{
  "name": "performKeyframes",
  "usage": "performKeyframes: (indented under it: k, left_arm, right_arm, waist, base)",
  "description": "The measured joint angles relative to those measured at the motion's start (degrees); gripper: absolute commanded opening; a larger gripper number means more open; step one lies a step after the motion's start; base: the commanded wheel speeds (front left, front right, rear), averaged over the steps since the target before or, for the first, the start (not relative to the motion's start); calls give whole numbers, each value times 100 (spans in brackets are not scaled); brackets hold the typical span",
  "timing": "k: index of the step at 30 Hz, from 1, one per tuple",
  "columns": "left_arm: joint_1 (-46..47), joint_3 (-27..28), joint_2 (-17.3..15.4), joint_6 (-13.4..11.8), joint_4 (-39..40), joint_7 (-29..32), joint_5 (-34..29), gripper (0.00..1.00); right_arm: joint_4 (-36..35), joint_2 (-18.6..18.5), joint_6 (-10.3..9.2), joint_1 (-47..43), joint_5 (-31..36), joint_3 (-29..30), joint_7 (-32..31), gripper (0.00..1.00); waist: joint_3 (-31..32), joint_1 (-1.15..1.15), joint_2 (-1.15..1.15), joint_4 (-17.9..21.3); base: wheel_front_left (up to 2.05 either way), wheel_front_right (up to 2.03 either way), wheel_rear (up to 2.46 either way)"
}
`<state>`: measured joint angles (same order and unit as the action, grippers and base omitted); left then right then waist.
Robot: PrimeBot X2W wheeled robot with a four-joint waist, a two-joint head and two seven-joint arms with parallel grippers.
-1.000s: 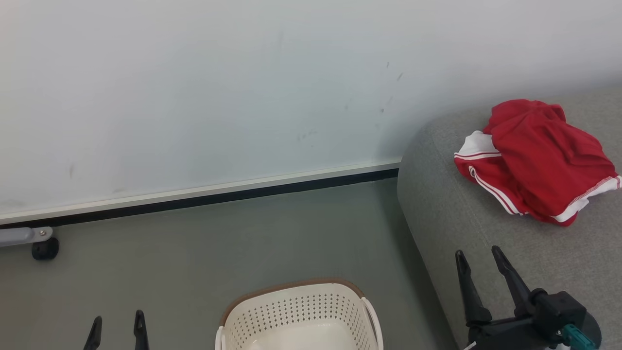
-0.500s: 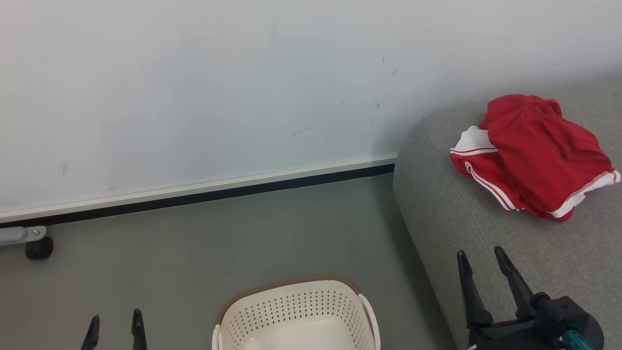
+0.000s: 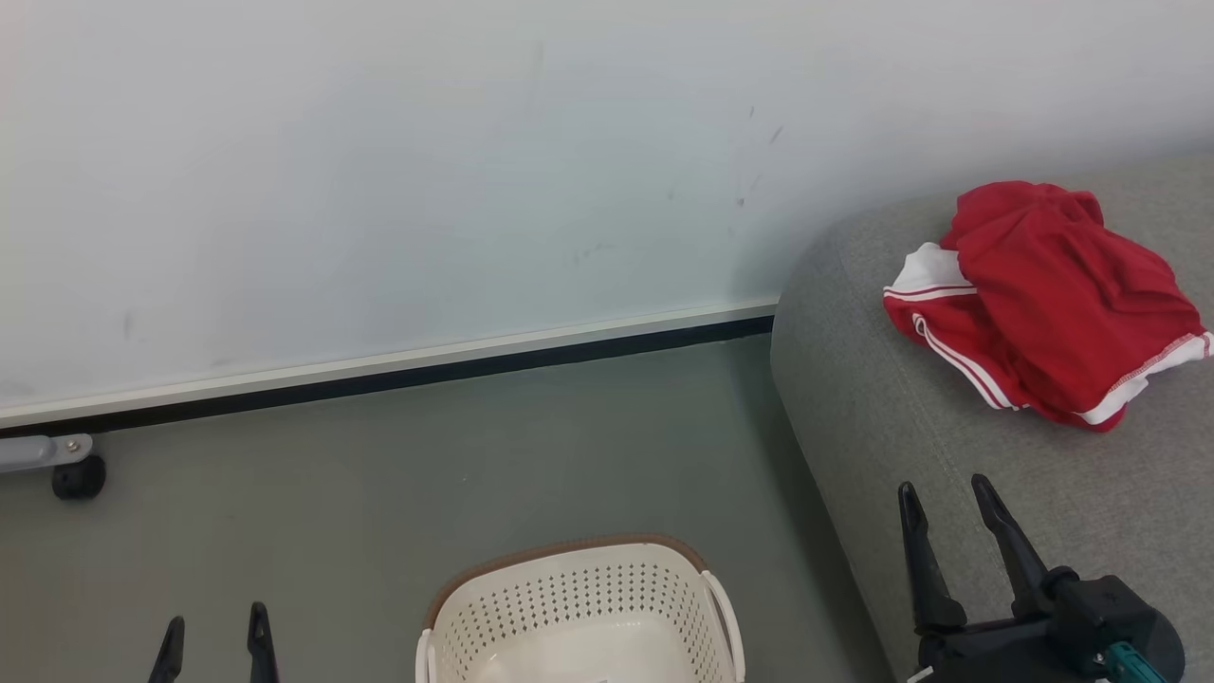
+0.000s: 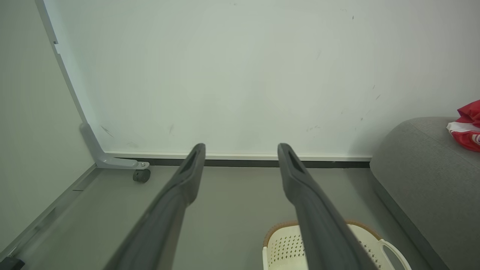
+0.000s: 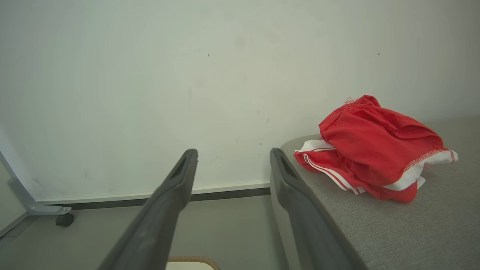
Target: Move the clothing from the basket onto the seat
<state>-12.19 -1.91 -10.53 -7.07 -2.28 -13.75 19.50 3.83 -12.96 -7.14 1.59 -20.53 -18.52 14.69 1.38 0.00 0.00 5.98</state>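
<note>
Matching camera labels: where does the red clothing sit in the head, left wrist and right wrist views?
Head view: clothing upper right, heaped on the seat.
Left wrist view: clothing at the right edge, mid-height, partly cut off.
Right wrist view: clothing right of centre, on the seat.
Shared landmark: the black caster, on the left in all three.

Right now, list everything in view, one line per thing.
clothing: one heap, red with white trim, on the sofa
sofa: one, grey, right side
laundry basket: one, cream-white with brown rim, on the floor left of the sofa; no red fabric in the part that shows
caster: one, black, far left, under a grey bracket
wall panel: one, white, at the back
floor: grey-green
left gripper: dark, open, lower left
right gripper: dark, open, over the sofa
</note>
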Motion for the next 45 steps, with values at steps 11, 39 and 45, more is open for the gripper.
performKeyframes:
  k: [11,39,45]
  left_arm:
    - [-6,83,14,0,-107,7,-110,0]
    - [178,185,320,301,-643,467,1379,0]
    - [304,231,344,364,-687,612,1852,0]
  right_arm:
    - [57,51,1,-13,47,33,-2,0]
    - [582,352,280,-210,-1429,535,-487,0]
    - [625,408,369,-185,-1898,700,-617,0]
  waist:
    - [-19,0,0,-27]
    - [-49,0,0,-154]
    - [-57,0,0,-189]
  base:
    - [0,0,0]
    - [0,0,0]
    - [0,0,0]
